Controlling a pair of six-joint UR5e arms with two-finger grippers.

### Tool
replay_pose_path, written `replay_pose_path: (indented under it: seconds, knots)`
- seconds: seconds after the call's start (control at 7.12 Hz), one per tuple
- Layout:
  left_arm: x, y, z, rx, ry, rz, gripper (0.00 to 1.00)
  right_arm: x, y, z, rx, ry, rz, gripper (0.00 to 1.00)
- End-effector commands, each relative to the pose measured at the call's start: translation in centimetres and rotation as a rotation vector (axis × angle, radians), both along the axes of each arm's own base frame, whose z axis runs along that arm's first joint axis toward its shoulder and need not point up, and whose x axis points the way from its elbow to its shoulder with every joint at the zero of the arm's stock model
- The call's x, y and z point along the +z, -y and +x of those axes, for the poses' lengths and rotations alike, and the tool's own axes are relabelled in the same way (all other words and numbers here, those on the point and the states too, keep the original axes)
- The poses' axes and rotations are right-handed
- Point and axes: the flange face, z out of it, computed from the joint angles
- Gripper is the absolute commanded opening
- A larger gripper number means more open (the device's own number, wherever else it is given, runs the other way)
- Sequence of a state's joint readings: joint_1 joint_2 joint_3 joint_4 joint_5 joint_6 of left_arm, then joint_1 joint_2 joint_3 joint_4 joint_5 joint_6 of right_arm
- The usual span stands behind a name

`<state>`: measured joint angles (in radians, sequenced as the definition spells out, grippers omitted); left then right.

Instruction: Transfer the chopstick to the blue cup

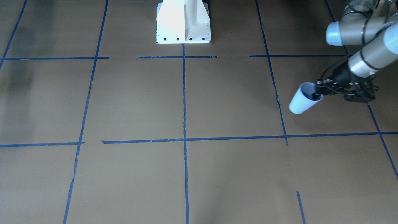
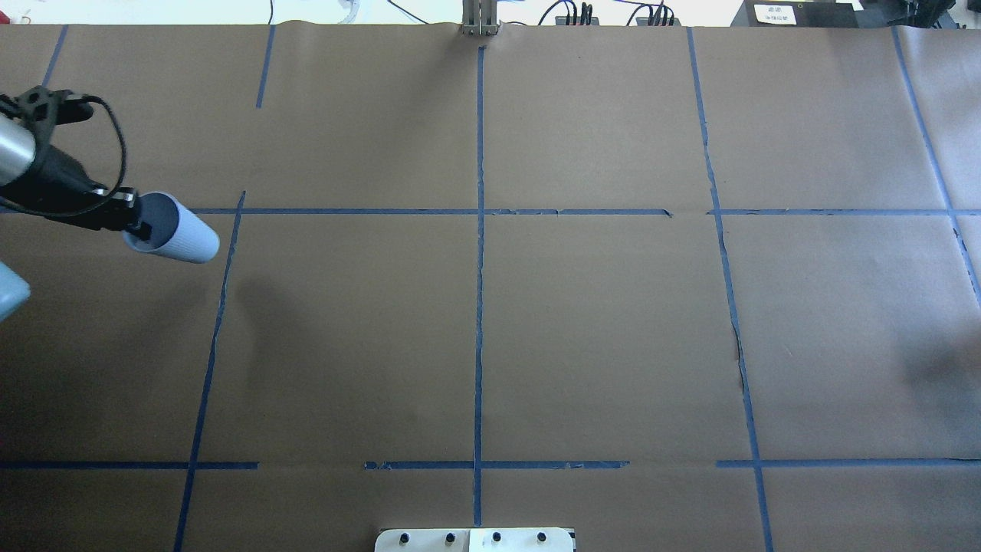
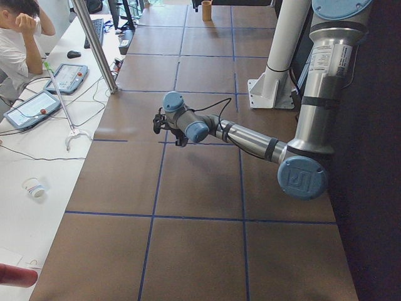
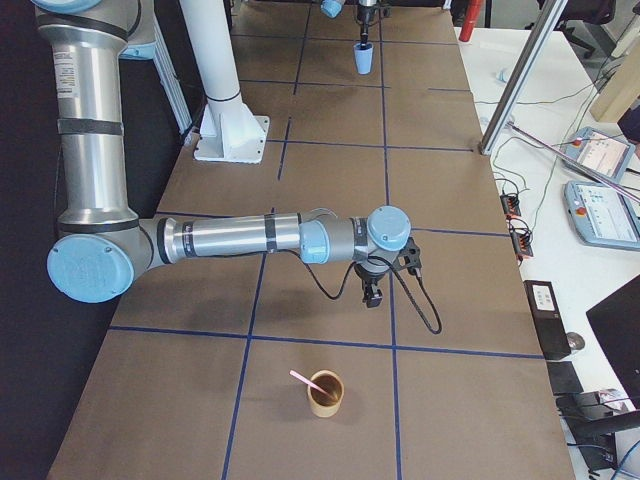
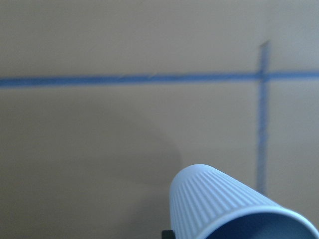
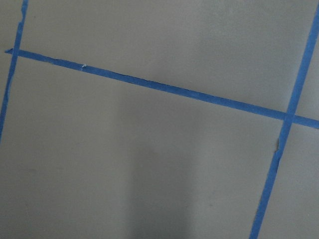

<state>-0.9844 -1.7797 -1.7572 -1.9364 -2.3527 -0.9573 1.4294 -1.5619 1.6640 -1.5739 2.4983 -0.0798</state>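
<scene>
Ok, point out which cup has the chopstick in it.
The brown cup, standing on the table near the right arm; the chopstick leans out of it. The blue cup, held tilted by the left hand, shows none.

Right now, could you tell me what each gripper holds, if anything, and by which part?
The left gripper holds the pale blue ribbed paper cup by its rim, tilted above the table. For the right gripper, I cannot tell.

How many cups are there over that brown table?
2. A pale blue ribbed paper cup, its rim in the left arm's jaws; a brown cup standing near the right arm, with a thin pinkish-red stick in it. No others show.
</scene>
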Motion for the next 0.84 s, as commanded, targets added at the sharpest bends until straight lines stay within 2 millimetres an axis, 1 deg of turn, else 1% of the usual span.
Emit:
replay_pose_path:
  seconds: [0.0, 0.14, 0.28, 0.42, 0.56, 0.7]
  knots:
    - [-10.8, -2.8, 12.5, -0.077, -0.04, -0.06, 0.0, 0.3, -0.1, -0.1, -0.002, 0.008, -0.01, 1.0]
    - [-15.3, -5.5, 18.7, -0.087, 0.001, -0.083, 0.0, 0.3, -0.1, -0.1, -0.002, 0.01, -0.01, 1.0]
    - [-19.6, -8.1, 23.7, -0.101, 0.074, -0.043, 0.0, 0.3, -0.1, -0.1, -0.001, 0.01, -0.011, 1.0]
    - [-20.9, -10.1, 26.2, -0.102, 0.099, -0.011, 0.0, 0.6, -0.2, -0.1, -0.002, 0.008, -0.014, 1.0]
    - [-22.5, -10.3, 27.0, -0.125, 0.081, -0.043, 0.0, 1.3, -0.2, -0.1, -0.002, 0.007, -0.028, 1.0]
    - [-23.0, -12.1, 29.3, -0.094, 0.085, -0.05, 0.0, 1.1, -0.2, -0.1, -0.002, 0.009, -0.025, 1.0]
